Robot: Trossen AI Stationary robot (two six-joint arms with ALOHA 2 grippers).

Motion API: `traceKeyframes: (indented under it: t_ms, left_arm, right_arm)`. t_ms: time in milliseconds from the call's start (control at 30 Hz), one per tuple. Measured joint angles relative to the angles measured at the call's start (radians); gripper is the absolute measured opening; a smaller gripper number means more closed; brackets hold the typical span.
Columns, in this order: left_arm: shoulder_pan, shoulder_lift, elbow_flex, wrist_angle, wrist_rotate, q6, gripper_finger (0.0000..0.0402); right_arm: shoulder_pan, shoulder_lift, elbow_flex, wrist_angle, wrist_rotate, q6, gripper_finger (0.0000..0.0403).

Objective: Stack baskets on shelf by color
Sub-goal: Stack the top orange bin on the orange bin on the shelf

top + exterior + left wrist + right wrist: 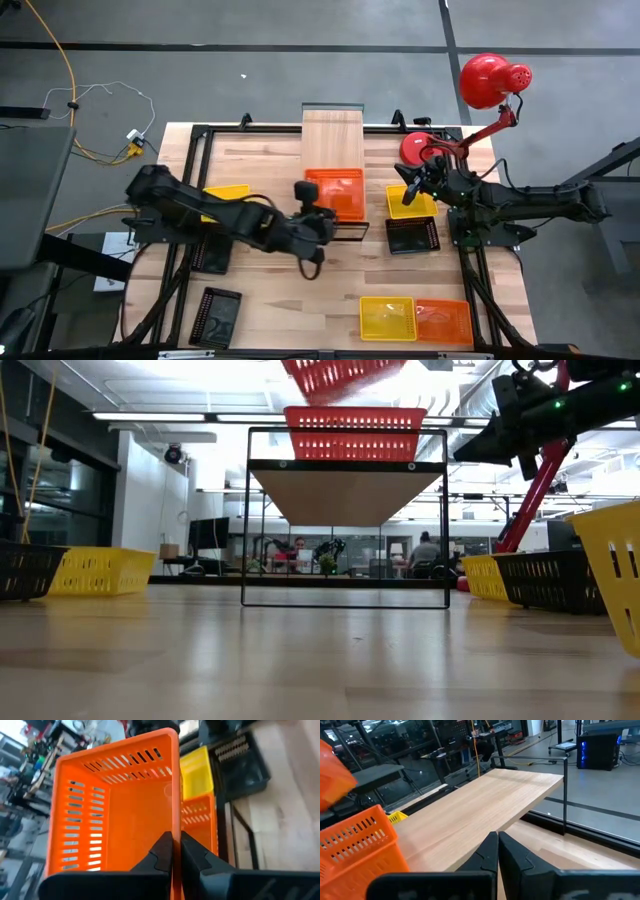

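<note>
**Left gripper pinches an orange basket over the shelf**

The left gripper (175, 852) is clamped on the thin side wall of an orange basket (120, 805), a slotted plastic tray with a smooth floor, held tilted above the shelf (332, 135). The shelf is a long pale wood plank on a thin dark frame. A second orange basket (350, 432) sits flat on the shelf's near end, below the held one. The right gripper (497, 852) hangs beside the shelf's right edge, fingers pressed together on nothing. Right of the shelf lie a yellow basket (412, 202) and a black mesh basket (412, 236), touching each other.
</note>
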Motion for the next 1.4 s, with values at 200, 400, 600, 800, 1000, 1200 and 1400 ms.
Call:
traceKeyframes:
  t_ms: [200,400,600,800,1000,1200,1400]
  left_arm:
    - [0.027,0.047,0.0,0.001,0.005,-0.074,0.0]
    - [0.037,0.045,0.0,-0.011,0.114,-0.107,0.0]
    - [0.039,0.043,0.0,-0.061,0.147,-0.112,0.0]
    - [0.061,0.042,0.0,-0.098,0.152,-0.139,0.0]
    - [0.079,0.042,0.0,-0.103,0.254,-0.14,0.0009]
    - [0.076,0.042,0.0,-0.103,0.26,-0.13,0.003]
    - [0.075,0.042,0.0,-0.102,0.236,-0.129,0.0081]
  right_arm:
    - [0.0,0.0,0.0,-0.034,0.0,-0.002,0.0]
    - [0.0,0.0,0.0,-0.069,0.0,-0.002,0.0]
    - [0.0,0.0,0.0,-0.083,0.001,-0.002,0.0]
    - [0.0,0.0,0.0,-0.082,0.001,-0.002,0.0]
    - [0.0,0.0,0.0,-0.082,0.001,-0.002,0.0]
    - [0.0,0.0,0.0,-0.082,0.001,-0.002,0.0]
    - [0.0,0.0,0.0,-0.082,0.01,-0.002,0.0]
